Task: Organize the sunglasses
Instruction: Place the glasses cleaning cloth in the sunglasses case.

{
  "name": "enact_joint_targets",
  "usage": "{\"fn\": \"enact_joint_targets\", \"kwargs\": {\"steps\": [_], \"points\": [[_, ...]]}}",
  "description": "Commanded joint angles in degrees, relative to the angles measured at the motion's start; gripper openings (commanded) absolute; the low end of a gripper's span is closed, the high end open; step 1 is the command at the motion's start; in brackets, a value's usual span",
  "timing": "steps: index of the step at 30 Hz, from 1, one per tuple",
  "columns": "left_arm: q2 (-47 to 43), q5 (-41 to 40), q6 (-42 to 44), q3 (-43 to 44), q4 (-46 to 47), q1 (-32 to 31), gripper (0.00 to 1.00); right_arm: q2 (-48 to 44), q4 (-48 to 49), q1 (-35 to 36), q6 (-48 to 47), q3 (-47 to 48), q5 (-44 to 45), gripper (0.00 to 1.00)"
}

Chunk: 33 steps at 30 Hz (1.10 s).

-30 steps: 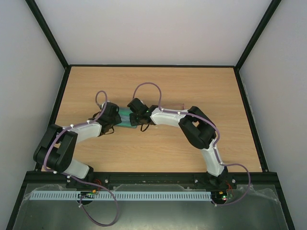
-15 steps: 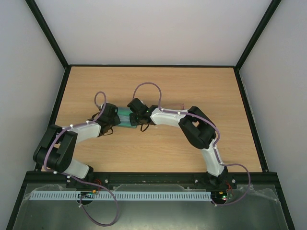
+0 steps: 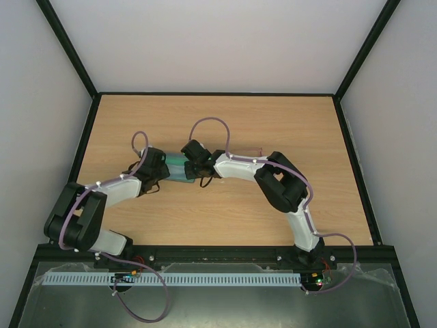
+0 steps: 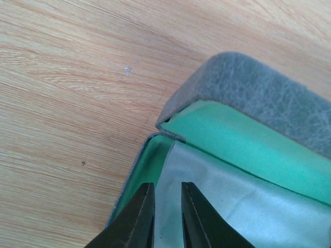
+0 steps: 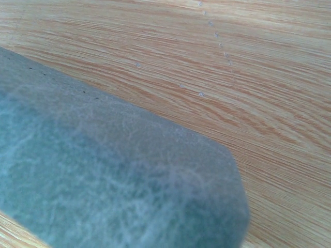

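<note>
The grey-blue case (image 3: 177,170) lies open between my two grippers, with its green lining (image 4: 243,139) showing. A blue-grey cloth (image 4: 232,201) lies flat inside it. My left gripper (image 4: 166,185) hangs just over the cloth's left end, its jaws a narrow gap apart with nothing between them; it is at the case's left end in the top view (image 3: 162,172). My right gripper (image 3: 194,162) is at the case's lid, whose grey outside (image 5: 103,181) fills the right wrist view and hides the fingers. A thin pinkish-red piece of the sunglasses (image 3: 254,152) shows behind the right arm.
The wooden table (image 3: 218,123) has black rails on all sides and grey walls beyond. The right arm's elbow (image 3: 280,181) stands over the right middle of the table. A cable loop (image 3: 208,126) rises behind the right wrist.
My left arm has drawn back a little to the left, away from the case. The right arm and the case have not moved.
</note>
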Motion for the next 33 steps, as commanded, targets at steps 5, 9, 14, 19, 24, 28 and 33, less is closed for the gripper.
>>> {"fn": "enact_joint_targets", "kwargs": {"steps": [5,9,14,19,24,28,33], "points": [[-3.63,-1.08,-0.17,-0.73,-2.65,0.82,0.21,0.62,-3.6,0.25,-0.01,1.68,1.39,0.04],[-4.9,-0.56,-0.2,-0.47,-3.84,0.87,0.21,-0.78,-3.67,0.31,-0.2,1.2,1.64,0.31],[-7.14,0.04,-0.31,-0.47,-5.04,0.81,0.21,-2.83,-4.11,0.57,-0.88,0.74,2.37,0.39],[-8.96,0.29,-0.39,-0.67,-6.13,0.86,0.2,-4.78,-4.41,1.3,-1.2,-0.42,4.17,0.44],[-9.83,1.36,-0.56,-1.2,-6.23,0.86,0.2,-6.0,-5.25,2.2,-1.32,-0.87,6.79,0.48],[-10.18,1.68,-0.54,-1.38,-6.26,0.8,0.2,-6.18,-5.57,2.93,-1.52,-0.72,8.42,0.2],[-10.24,2.72,-0.59,-1.55,-5.89,0.84,0.2,-3.75,-5.51,3.51,-1.26,1.07,7.85,0.05]]}}
